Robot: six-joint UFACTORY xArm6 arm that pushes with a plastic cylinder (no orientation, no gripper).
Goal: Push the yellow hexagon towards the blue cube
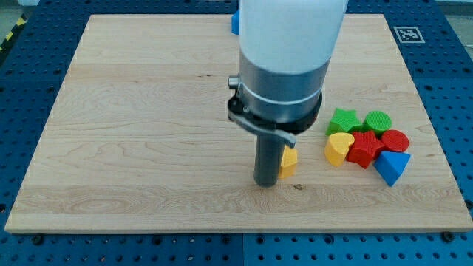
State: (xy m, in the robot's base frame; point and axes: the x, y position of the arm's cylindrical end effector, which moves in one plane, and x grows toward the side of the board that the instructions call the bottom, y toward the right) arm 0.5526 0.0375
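The yellow hexagon lies on the wooden board, mostly hidden behind my rod. My tip rests on the board just to the view's left of the hexagon, touching or nearly touching it. The blue cube shows only as a small corner at the view's top, behind the arm's white body. It is far up the board from the hexagon.
A cluster sits at the view's right: a green star, a green cylinder, a yellow heart, a red star, a red cylinder and a blue triangle. A marker tag lies off the board's top right corner.
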